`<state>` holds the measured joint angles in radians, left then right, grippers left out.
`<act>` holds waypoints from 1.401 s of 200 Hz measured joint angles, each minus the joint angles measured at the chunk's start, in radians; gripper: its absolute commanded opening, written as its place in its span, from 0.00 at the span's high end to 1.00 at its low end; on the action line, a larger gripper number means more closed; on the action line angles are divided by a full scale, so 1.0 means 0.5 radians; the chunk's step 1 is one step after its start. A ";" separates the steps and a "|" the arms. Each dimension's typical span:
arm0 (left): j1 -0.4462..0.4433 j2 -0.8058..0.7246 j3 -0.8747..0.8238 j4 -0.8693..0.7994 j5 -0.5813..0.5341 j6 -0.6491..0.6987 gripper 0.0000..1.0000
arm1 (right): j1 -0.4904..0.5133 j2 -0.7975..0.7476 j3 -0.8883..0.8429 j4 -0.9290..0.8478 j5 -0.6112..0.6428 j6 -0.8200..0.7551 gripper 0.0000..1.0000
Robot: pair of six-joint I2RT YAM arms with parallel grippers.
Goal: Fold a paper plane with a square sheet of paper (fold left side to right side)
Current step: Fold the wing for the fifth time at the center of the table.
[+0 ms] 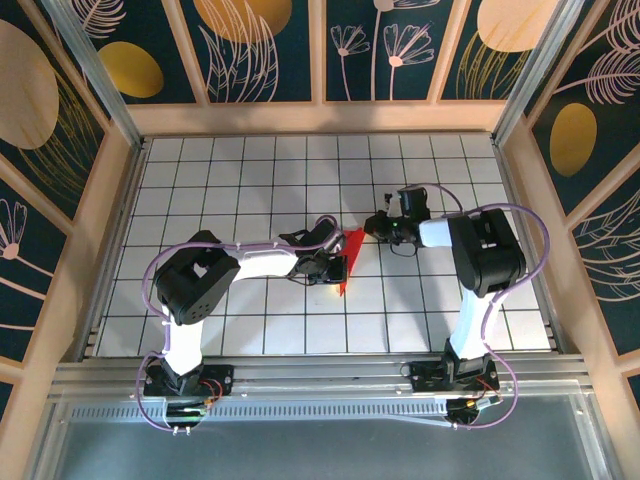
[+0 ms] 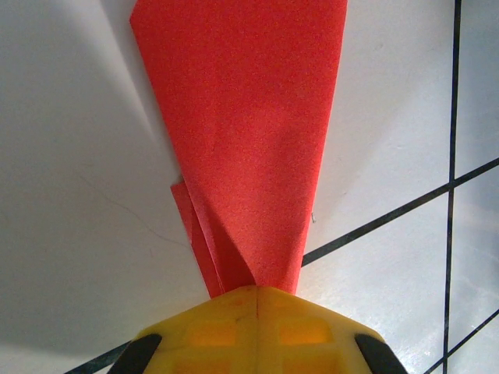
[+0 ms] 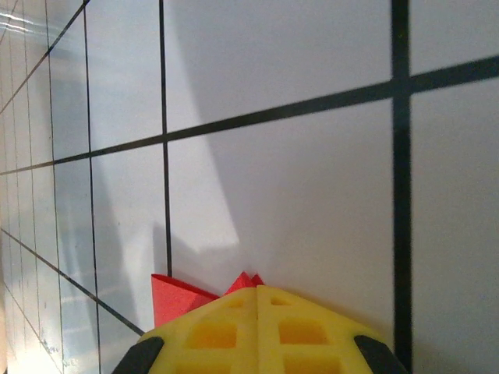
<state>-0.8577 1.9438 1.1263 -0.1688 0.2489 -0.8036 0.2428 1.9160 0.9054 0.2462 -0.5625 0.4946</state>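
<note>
The square sheet of paper (image 1: 347, 262) is now a narrow, creased red wedge between the two arms near the table's middle. In the left wrist view the paper (image 2: 249, 117) fans out wide away from my left gripper (image 2: 256, 290), whose yellow fingers (image 2: 210, 331) are shut on its narrow layered end. My right gripper (image 3: 257, 288) is shut at the edge of the other end. There, red corners of the paper (image 3: 175, 300) poke out from behind and beside the closed yellow fingers (image 3: 304, 331). Seen from above, the left gripper (image 1: 335, 266) and the right gripper (image 1: 373, 227) face each other across the paper.
The white tabletop with black grid lines (image 1: 250, 180) stretches around both arms. Wooden walls (image 1: 320, 118) and metal posts (image 1: 100, 90) box it in. The right arm's purple cable (image 1: 520, 215) loops over the right side. A metal rail (image 1: 320, 375) runs along the near edge.
</note>
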 measured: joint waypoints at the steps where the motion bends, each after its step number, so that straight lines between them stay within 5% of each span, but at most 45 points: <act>1: 0.000 0.000 0.000 0.000 0.000 0.000 1.00 | -0.001 0.002 0.004 -0.002 0.000 0.000 1.00; 69: 0.000 0.000 -0.001 0.000 -0.001 0.000 1.00 | -0.105 0.071 0.179 -0.152 0.030 -0.061 1.00; 104: 0.000 0.000 -0.002 0.001 -0.002 0.000 1.00 | -0.120 -0.134 0.060 -0.193 0.043 -0.057 1.00; 152: -0.001 -0.002 -0.003 0.002 -0.006 0.000 1.00 | 0.143 -0.545 -0.346 -0.076 -0.022 0.152 1.00; 215: -0.002 -0.002 -0.003 0.002 -0.010 0.000 1.00 | 0.396 -0.472 -0.504 0.121 -0.043 0.444 1.00; 280: -0.004 -0.003 -0.003 0.002 -0.015 0.000 1.00 | 0.435 -0.362 -0.508 0.175 -0.017 0.497 1.00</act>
<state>-0.8597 1.9423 1.1248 -0.1680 0.2413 -0.8036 0.4603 1.7351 0.6514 0.3340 -0.5709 0.7429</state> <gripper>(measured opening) 0.046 0.051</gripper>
